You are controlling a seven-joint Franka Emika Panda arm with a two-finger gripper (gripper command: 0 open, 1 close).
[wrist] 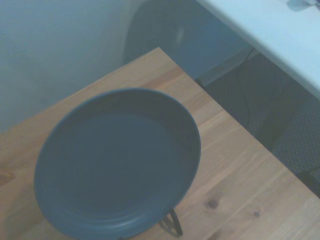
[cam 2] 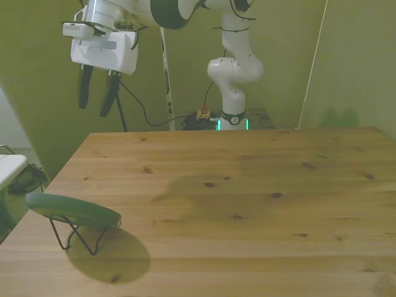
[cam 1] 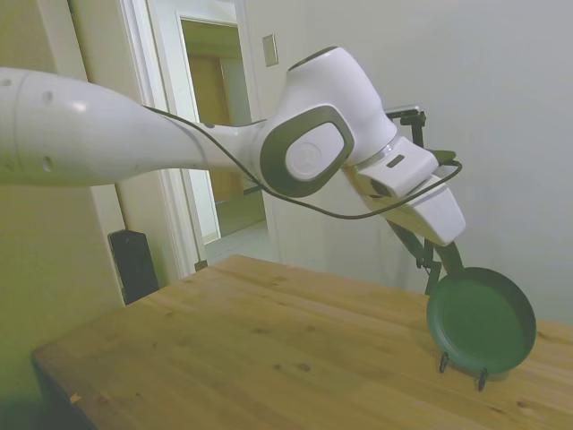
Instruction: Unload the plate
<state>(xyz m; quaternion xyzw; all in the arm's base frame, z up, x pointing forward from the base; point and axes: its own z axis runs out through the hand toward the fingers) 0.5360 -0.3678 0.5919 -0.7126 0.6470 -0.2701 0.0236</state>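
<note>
Approach step. Gripper (cam 2: 97,98) hung high, fingers apart, empty. Plate (cam 2: 73,209) leaned in its wire stand (cam 2: 74,234) near the table (cam 2: 247,185) corner, at 8 o'clock in the front view. Next, likely: descend, straddle the upper rim, close, lift clear.

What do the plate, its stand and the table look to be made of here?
The plate looks like matte-glazed ceramic or maybe moulded plastic: dark green, even colour, dull sheen, smooth raised rim; the frames cannot settle which. The stand under it looks like thin black wire, probably metal, bent into slim legs. The table is wood, light planks with visible grain and knots, satin finish.
</note>
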